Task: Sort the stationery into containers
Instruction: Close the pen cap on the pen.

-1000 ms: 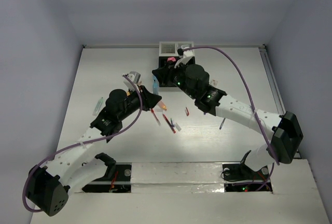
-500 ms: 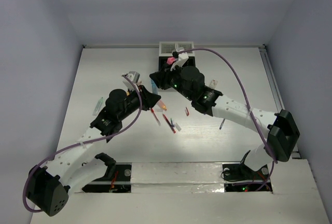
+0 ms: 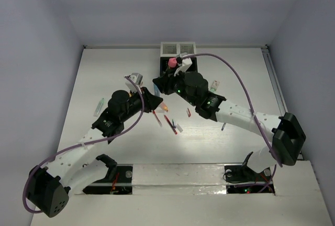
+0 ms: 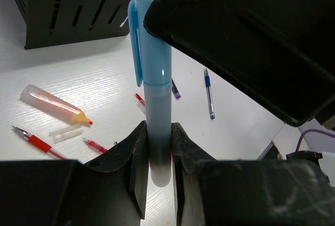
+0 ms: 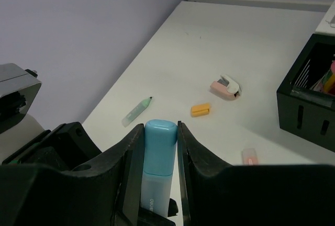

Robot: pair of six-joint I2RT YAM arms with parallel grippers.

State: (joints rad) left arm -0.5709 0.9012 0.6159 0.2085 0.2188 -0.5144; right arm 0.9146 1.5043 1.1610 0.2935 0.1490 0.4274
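Note:
A light blue marker point(image 4: 156, 79) is gripped at both ends. My left gripper point(image 4: 157, 147) is shut on its lower end, and my right gripper point(image 5: 159, 132) is shut on its capped top point(image 5: 160, 153). The two grippers meet left of the table's middle, left point(image 3: 155, 102) and right point(image 3: 160, 86). The black container point(image 3: 180, 65) holds a pink marker point(image 3: 171, 61), and the white container point(image 3: 178, 47) is joined behind it. An orange marker point(image 4: 52, 103), red pens point(image 4: 39, 143) and a blue pen point(image 4: 209, 92) lie on the table.
A green pen point(image 5: 136, 111), an orange bit point(image 5: 200, 110), a pink correction tape point(image 5: 226, 87) and a pink eraser point(image 5: 250, 156) lie on the table's left part. More pens and a white bit point(image 3: 179, 127) lie below the grippers. The black box point(image 5: 309, 100) stands at the back middle.
My right gripper has sunk a little and shifted slightly back, so less of the marker shows from above. The left arm has stayed still.

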